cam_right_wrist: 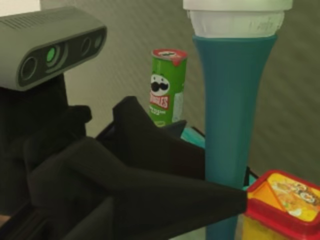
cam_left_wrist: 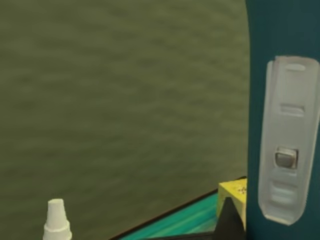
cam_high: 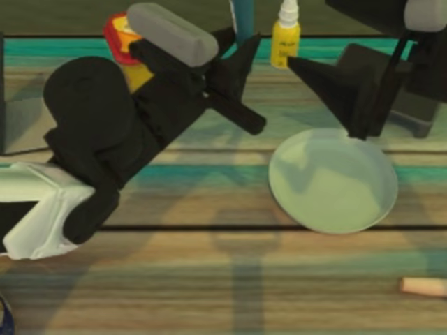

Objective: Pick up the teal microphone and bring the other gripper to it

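The teal microphone (cam_high: 242, 17) stands upright at the far middle of the table, held off the wood. Its white head (cam_right_wrist: 235, 17) tops the tapered teal handle (cam_right_wrist: 232, 110), and the white mark (cam_left_wrist: 287, 145) faces the left wrist camera. My left gripper (cam_high: 244, 59), the one under the grey rounded bar (cam_high: 171, 31), is shut on the handle low down; one fingertip (cam_left_wrist: 227, 220) shows beside it. The other gripper, my all-black right gripper (cam_high: 297, 70), hangs open to the microphone's right, pointing at it with a gap between.
A yellow white-capped bottle (cam_high: 285, 38) stands between microphone and right gripper. A pale round plate (cam_high: 334, 183) lies right of centre. A red-lidded yellow tub (cam_right_wrist: 282, 200) sits behind the left arm, with a green crisp can (cam_right_wrist: 167, 87) beyond. A tan stick (cam_high: 422, 286) lies front right.
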Controlling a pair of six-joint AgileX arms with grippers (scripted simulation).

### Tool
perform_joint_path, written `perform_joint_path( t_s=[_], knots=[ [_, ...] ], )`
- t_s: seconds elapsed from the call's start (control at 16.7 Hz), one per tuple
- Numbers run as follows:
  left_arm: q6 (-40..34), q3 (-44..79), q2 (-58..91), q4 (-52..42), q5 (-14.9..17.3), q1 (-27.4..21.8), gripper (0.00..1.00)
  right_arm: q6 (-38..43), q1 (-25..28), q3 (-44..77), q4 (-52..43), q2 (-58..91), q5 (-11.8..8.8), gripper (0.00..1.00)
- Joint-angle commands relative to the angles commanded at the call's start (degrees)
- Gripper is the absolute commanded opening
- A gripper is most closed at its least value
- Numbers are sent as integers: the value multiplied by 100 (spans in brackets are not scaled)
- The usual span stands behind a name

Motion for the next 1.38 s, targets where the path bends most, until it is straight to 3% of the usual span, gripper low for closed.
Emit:
perform_joint_path(
  t_s=[0.24, 0.72, 0.96, 1.38],
  knots=[
    [0, 0, 0, 0, 0, 0, 0, 7, 117, 189, 26, 210, 128, 100],
    [0, 0, 0, 0, 0, 0, 0, 40, 1030, 1546, 225, 1766, 1058, 100],
    [0, 0, 0, 0, 0, 0, 0, 41, 1068, 1598, 231, 1821, 1097, 100],
    [0, 0, 0, 0, 0, 0, 0, 41, 1068, 1598, 231, 1821, 1097, 47]
  ],
)
